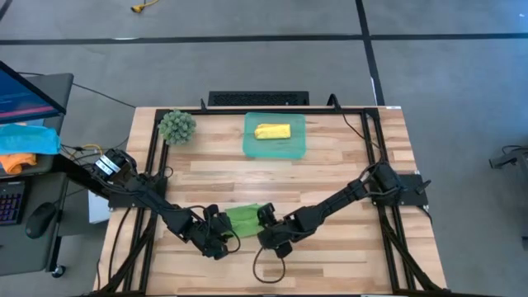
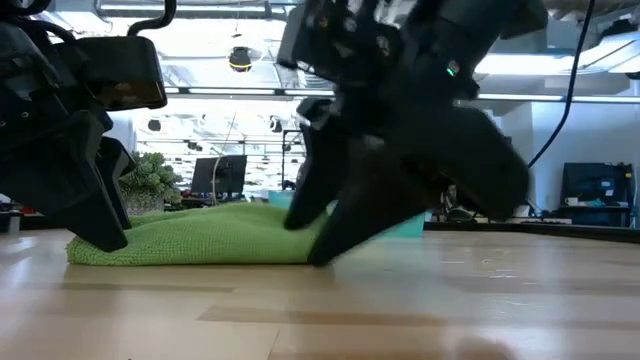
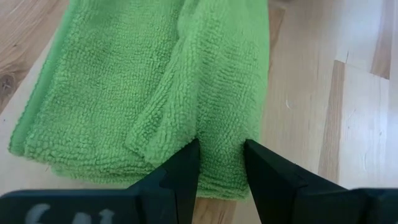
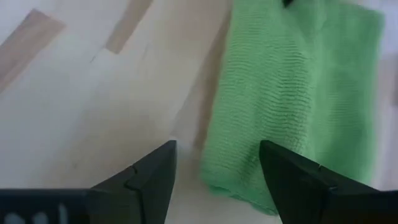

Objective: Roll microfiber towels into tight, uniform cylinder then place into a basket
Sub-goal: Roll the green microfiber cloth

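The light green towel (image 1: 244, 219) lies folded flat on the wooden table near its front edge, between my two grippers. My left gripper (image 3: 221, 158) is at the towel's left end, shut on it. My right gripper (image 4: 217, 168) stands open low over the towel's right end (image 4: 249, 186), one finger over bare wood and one over cloth. The yellow towel (image 1: 272, 132), rolled up, lies in the teal basket (image 1: 252, 148) at the far middle of the table. My left gripper pinches a folded edge of the green towel (image 3: 221, 140) between its two fingers, slanting down from the table's left near side. It holds several layers. The towel lies slack and flat on the table. Whether my right gripper touches the towel, I cannot tell.
A green potted plant sits at the far left of the table. A black frame (image 1: 375, 148) runs along the table's sides. Bare wood lies between the towel and the basket and to the right of my right gripper.
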Available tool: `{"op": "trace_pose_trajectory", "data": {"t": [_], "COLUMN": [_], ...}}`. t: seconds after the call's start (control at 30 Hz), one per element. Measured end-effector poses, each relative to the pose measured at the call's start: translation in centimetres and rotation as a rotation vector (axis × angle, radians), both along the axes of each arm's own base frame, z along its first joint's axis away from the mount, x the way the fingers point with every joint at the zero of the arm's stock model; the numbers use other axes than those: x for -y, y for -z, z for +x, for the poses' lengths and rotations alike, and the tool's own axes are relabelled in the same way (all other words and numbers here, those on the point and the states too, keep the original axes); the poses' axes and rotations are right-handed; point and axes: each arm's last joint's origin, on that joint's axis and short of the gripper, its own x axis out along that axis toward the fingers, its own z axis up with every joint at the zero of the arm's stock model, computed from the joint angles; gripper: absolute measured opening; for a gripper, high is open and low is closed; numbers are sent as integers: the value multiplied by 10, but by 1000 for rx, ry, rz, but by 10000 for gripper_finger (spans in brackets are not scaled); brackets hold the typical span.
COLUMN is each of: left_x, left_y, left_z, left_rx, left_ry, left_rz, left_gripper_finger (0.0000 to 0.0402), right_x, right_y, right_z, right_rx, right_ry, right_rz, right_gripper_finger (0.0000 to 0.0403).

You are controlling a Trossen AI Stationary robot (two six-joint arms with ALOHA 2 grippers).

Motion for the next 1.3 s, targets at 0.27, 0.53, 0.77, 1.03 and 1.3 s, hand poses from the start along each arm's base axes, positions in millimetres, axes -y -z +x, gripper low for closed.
{"op": "trace_pose_trajectory", "data": {"t": [0.27,0.53,0.77,1.03,1.3], "left_x": [0,0,0,0,1], "left_y": [0,0,0,0,0], "left_z": [0,0,0,-1,0], "left_rx": [-1,-10,-14,-21,-31], "left_ry": [3,43,68,118,198], "left_rz": [2,29,43,66,104], "left_gripper_finger": [122,122,124,172,226], "right_x": [17,32,34,30,21], "right_y": [3,4,4,4,4], "right_z": [7,13,13,12,9], "right_rx": [-20,-28,-38,-38,-44], "right_ry": [160,266,314,399,450], "right_rz": [119,190,242,308,381], "right_gripper_finger": [248,161,44,32,12]}}
